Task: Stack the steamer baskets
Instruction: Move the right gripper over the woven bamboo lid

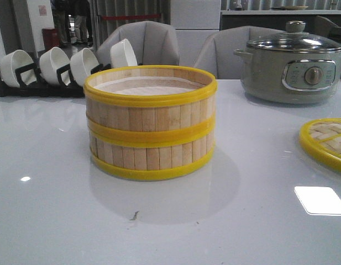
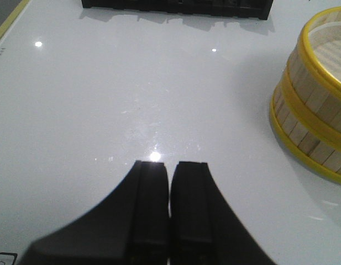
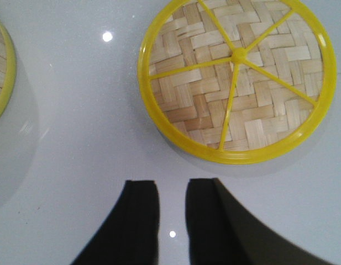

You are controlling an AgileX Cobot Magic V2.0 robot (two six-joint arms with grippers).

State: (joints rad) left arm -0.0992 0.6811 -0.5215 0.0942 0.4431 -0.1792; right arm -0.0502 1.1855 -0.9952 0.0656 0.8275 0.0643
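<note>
The steamer baskets (image 1: 151, 124) are viewed low and close from the front. Both wrist cameras are aimed down at the counter (image 2: 104, 110); the baskets are shared at frame edges.

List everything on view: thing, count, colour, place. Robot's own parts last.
baskets: two, pale slats with yellow rims, stacked one on the other at table centre
lid: one, woven bamboo with yellow rim and spokes, flat on the table at the right
pot: one, grey with glass lid, back right
bowls: four, white, on edge in a black rack, back left
table: one, glossy white
chairs: two, grey, behind the table
left pincer: black, shut, empty, over bare table left of the baskets
right pincer: black, slightly open, empty, near the lid's rim
</note>
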